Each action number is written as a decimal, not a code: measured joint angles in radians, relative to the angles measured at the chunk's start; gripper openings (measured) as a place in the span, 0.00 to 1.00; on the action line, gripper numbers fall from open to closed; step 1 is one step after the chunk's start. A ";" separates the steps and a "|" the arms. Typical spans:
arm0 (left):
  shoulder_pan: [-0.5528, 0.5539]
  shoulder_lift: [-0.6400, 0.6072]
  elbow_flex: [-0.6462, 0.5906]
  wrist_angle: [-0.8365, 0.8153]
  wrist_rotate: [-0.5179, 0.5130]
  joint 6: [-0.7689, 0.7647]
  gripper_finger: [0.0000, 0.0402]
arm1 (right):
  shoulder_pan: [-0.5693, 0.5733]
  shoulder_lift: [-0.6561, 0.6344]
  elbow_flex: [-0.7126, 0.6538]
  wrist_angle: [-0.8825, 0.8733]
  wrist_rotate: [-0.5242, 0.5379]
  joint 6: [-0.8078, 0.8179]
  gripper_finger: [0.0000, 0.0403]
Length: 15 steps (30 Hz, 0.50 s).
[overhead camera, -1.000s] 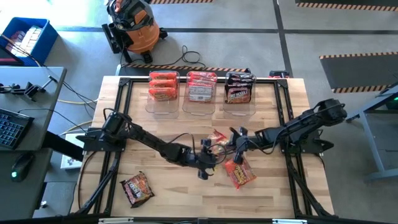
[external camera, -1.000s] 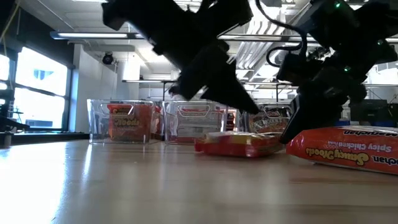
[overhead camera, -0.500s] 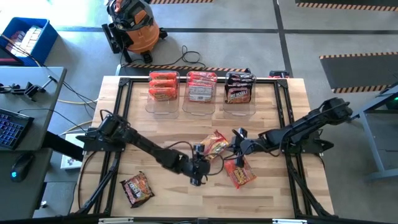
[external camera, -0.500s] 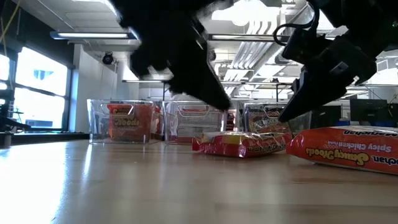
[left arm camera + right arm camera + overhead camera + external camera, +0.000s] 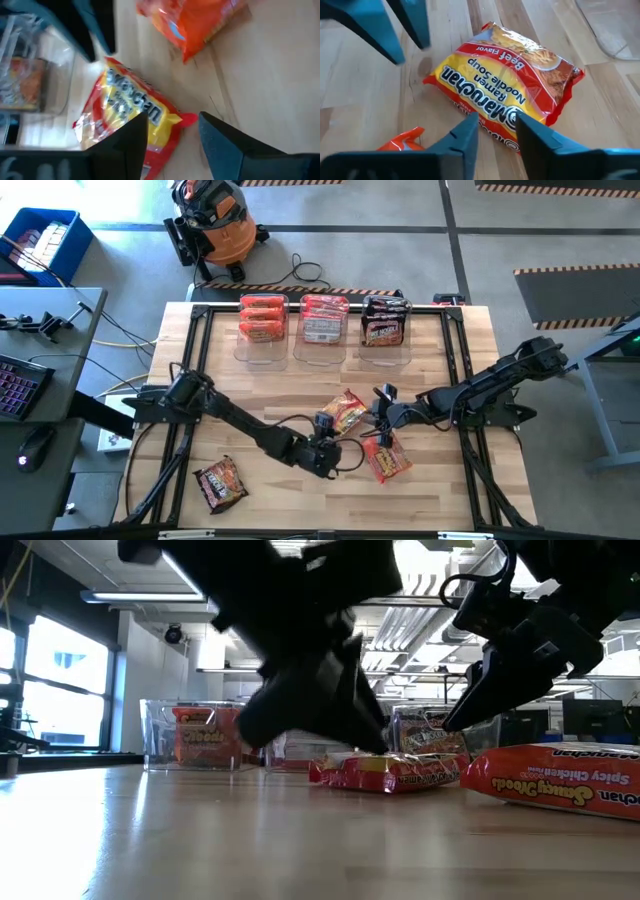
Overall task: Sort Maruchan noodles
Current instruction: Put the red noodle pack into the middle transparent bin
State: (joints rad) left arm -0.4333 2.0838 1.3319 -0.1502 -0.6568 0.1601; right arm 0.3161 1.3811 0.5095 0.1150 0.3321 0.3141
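Note:
A red-and-yellow Maruchan noodles packet (image 5: 346,412) (image 5: 505,95) lies flat on the table's middle. No gripper touches it. My left gripper (image 5: 326,455) (image 5: 172,145) hovers open just near of it, pointing at its near end. My right gripper (image 5: 378,416) (image 5: 495,132) stands open just right of it and above it, as the low view shows (image 5: 470,710). An orange packet (image 5: 385,458) (image 5: 555,780) lies flat near my right gripper. A dark packet (image 5: 220,484) lies flat at the near left.
Three clear bins stand in a row along the far edge, holding orange packets (image 5: 262,320), red-and-white packets (image 5: 322,320) and dark packets (image 5: 385,320). Black rails (image 5: 192,370) run along the table's sides. Bare wood shows between the bins and the loose packets.
My right gripper has risen off the red-and-yellow packet's right end. My left gripper has drawn back toward the near edge and turned. The packet, already flat a second ago, still lies flat and free on the table.

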 joint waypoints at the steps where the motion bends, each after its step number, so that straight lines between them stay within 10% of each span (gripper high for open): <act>1: 0.004 0.010 0.000 0.001 0.010 0.025 0.42 | 0.000 0.000 0.000 0.001 -0.002 -0.001 0.30; 15: 0.077 0.064 -0.001 0.077 0.110 0.078 0.20 | 0.000 0.000 0.000 0.011 -0.022 -0.001 0.40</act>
State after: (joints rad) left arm -0.3559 2.1479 1.3308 -0.0727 -0.5470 0.2379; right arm 0.3161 1.3811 0.5095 0.1265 0.3105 0.3134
